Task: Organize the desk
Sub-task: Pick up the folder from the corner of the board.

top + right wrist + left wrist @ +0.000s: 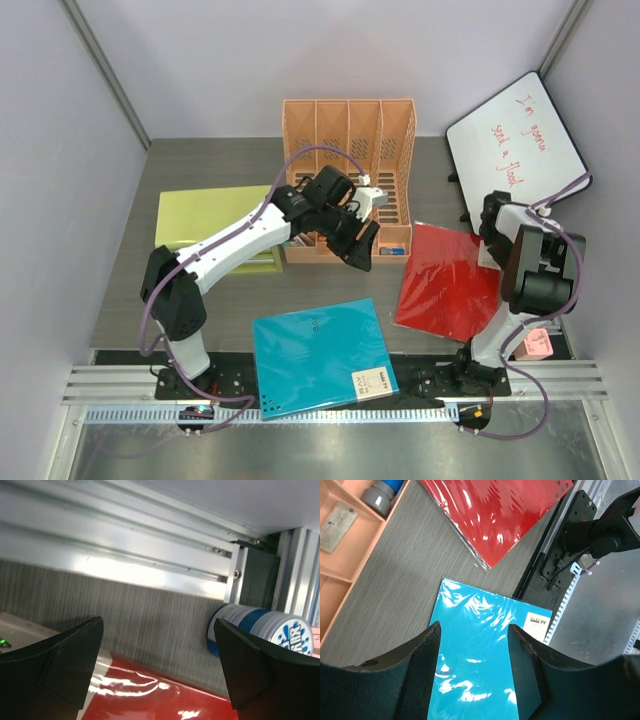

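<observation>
Top view, surface: the dark wood-grain surface (230, 310) is heavy, rigid and fixed. I'd judge there's nothing on it to grab, only the things lying on it.
Top view, left claw: my left claw (358, 245) hangs above the surface, just before the orange file rack (345, 130). It's half open and empty.
Left wrist, teal folder: the teal folder (480, 645) lies flat on the surface below the claw. It looks thin and slick, so I'd take it by its near edge.
Right wrist, right claw: my right claw (159, 625) is wide open and empty, low over the surface beside the red folder (150, 695).

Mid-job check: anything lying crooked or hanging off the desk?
Yes. The teal folder lies rotated, its near corners overhanging the front edge of the desk onto the metal rail. The red folder beside it also lies skewed.
</observation>
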`<state>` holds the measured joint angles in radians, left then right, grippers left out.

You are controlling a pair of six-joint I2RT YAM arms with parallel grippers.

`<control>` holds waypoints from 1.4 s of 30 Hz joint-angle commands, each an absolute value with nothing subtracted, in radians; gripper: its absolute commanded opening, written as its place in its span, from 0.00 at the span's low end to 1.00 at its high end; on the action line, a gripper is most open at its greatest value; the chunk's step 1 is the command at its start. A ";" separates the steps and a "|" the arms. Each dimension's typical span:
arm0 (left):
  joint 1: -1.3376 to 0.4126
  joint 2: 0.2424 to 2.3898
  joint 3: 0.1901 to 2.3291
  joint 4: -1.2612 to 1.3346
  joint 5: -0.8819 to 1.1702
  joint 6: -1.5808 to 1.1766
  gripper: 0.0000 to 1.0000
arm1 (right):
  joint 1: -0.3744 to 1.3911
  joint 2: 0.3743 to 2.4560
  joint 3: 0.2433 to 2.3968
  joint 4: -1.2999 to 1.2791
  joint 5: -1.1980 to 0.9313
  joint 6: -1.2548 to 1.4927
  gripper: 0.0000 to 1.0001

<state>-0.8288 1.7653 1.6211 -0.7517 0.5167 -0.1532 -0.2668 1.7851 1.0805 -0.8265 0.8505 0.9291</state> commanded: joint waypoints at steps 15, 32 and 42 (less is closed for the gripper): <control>-0.847 1.761 1.631 -0.684 0.491 -0.183 0.57 | -0.049 1.534 0.951 -0.827 0.619 0.867 1.00; -0.969 2.014 1.749 -0.727 0.328 -0.009 0.56 | -0.188 1.516 0.922 -0.793 0.321 0.568 1.00; -1.015 2.170 1.913 -0.719 0.322 -0.005 0.55 | -0.242 1.525 0.913 -0.750 0.194 0.545 1.00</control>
<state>-1.0046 2.1532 1.8385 -0.7372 0.3317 -0.0212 -0.2272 1.5127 0.9176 -0.7895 0.2863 0.5758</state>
